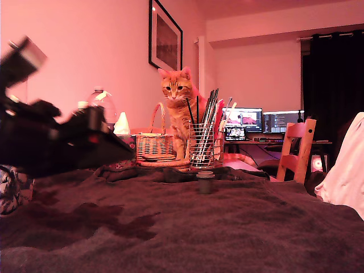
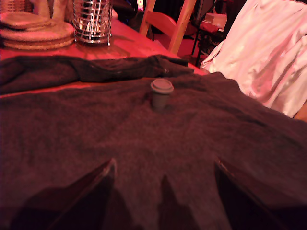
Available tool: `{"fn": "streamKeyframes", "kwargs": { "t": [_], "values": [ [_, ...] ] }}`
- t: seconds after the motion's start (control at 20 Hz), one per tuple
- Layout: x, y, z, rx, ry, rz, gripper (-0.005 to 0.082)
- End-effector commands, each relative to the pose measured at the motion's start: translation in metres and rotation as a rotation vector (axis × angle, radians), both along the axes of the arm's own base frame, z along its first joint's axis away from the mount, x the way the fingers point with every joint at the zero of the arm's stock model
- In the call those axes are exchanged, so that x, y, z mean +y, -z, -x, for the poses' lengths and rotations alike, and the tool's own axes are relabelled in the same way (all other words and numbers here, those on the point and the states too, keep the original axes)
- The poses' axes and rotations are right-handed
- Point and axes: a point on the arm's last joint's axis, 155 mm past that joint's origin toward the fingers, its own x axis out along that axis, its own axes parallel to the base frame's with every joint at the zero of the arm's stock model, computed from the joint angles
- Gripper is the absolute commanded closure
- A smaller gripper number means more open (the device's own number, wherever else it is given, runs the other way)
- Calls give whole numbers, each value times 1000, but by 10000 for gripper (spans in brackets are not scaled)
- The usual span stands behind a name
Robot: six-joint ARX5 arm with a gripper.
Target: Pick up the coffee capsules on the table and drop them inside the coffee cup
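One small dark grey-green coffee capsule (image 1: 205, 182) (image 2: 161, 94) stands on the brown fuzzy cloth of the table (image 1: 187, 227), wide flat rim on top. My gripper (image 2: 165, 163) is open, its two dark fingers apart with nothing between them, and the capsule lies ahead of the gap, some way off. In the exterior view the arm is a blurred dark mass at the left, with the gripper (image 1: 126, 152) above the cloth, left of the capsule. A white object with dark inked pattern at the far left edge looks like the coffee cup (image 1: 10, 190), mostly hidden by the arm.
An orange cat (image 1: 179, 108) sits behind a wire mesh pen holder (image 1: 203, 145) (image 2: 92, 21) and a wicker basket (image 1: 153, 142). Woven coasters (image 2: 36, 33) lie beside them. A wooden chair (image 1: 296, 149) and white fabric (image 1: 347, 170) (image 2: 268, 52) are at the exterior view's right.
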Motion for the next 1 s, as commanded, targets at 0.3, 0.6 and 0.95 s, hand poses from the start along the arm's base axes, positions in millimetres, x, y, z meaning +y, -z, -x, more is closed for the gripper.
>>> {"fn": "streamKeyframes", "kwargs": {
  "t": [0.3,0.6,0.95],
  "values": [
    [-31,0,-29,-34,31,23,181],
    [-55,11,-47,-28,71,21,181],
    [-75,20,-70,-1,82,-11,181]
  ]
}}
